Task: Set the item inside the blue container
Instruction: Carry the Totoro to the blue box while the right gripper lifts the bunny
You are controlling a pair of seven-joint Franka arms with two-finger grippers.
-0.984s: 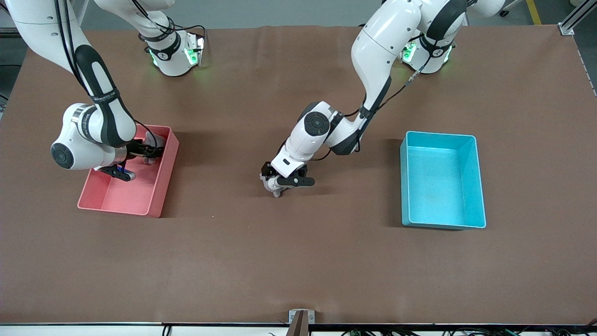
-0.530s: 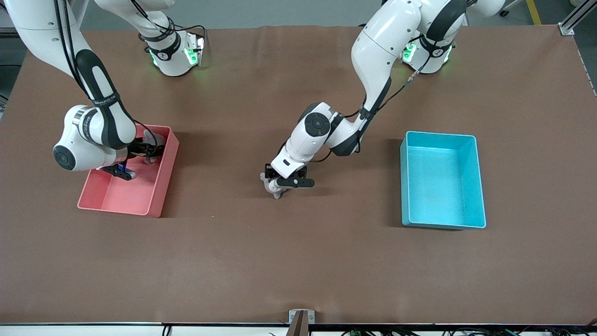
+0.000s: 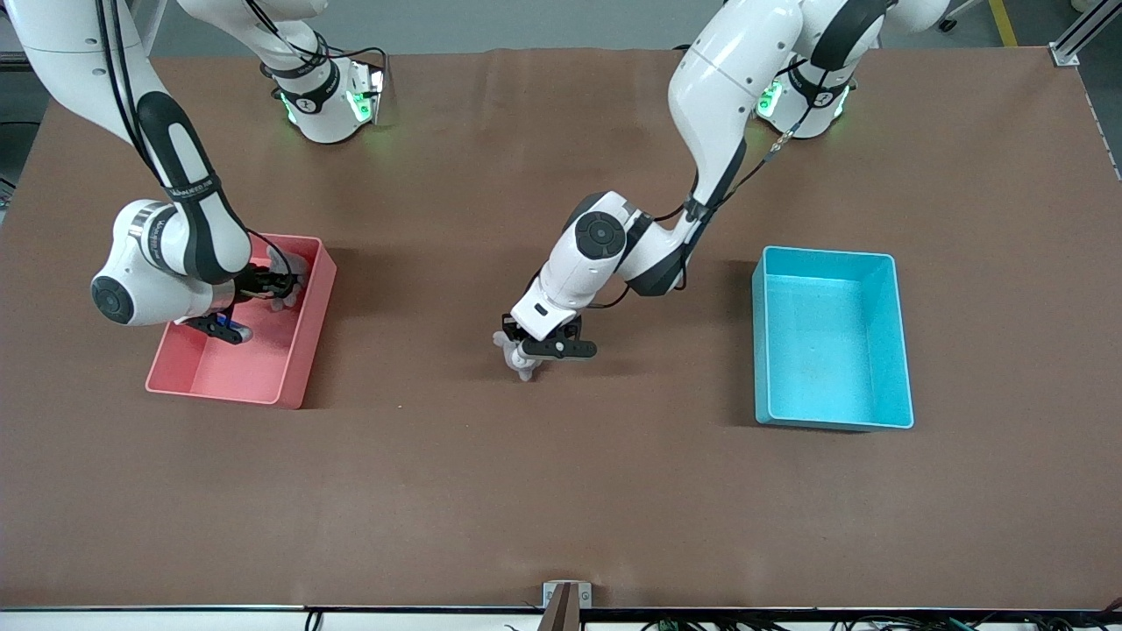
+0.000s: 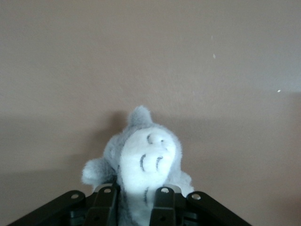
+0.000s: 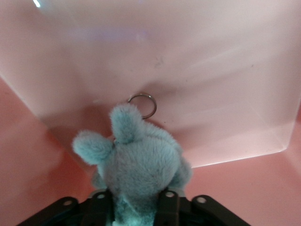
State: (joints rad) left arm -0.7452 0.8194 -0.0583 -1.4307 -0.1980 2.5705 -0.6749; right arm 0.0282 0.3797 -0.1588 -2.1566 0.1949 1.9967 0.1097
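The blue container, a cyan bin with upright walls, stands empty toward the left arm's end of the table. My left gripper is low over the table's middle, shut on a grey-and-white plush toy that sticks out between its fingers. Whether the toy touches the table I cannot tell. My right gripper hangs inside the pink bin, shut on a second grey plush toy with a metal key ring.
The pink bin's wall stands close in front of the right gripper's toy. Brown table surface separates the left gripper from the blue container. A small metal bracket sits at the table's edge nearest the front camera.
My left gripper has closed with the plush toy in it. The right arm has barely moved over the pink bin.
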